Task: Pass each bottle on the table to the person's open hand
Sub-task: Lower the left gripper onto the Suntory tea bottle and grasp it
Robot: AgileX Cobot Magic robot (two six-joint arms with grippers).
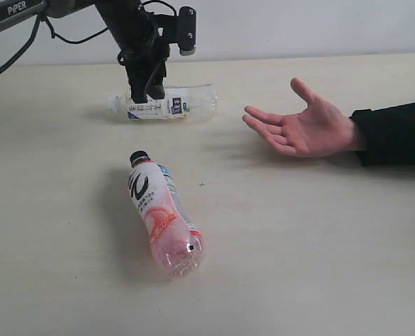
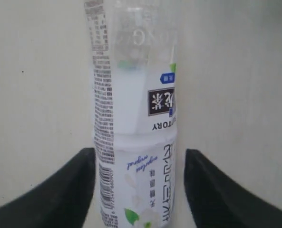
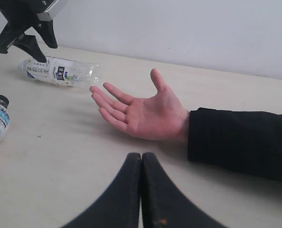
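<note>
A clear bottle with a white label lies on its side at the back of the table. My left gripper hangs over its labelled middle, open, with a finger on each side of the bottle and a gap showing on at least one side. A pink-and-white bottle with a black cap lies on its side nearer the front. The person's open hand rests palm up to the right, black sleeve behind it. In the right wrist view, my right gripper is shut and empty, well away from the hand.
A pale wall runs behind the table's far edge. The left arm's cables hang above the back left corner. Bare tabletop stretches along the front and right of the pink bottle.
</note>
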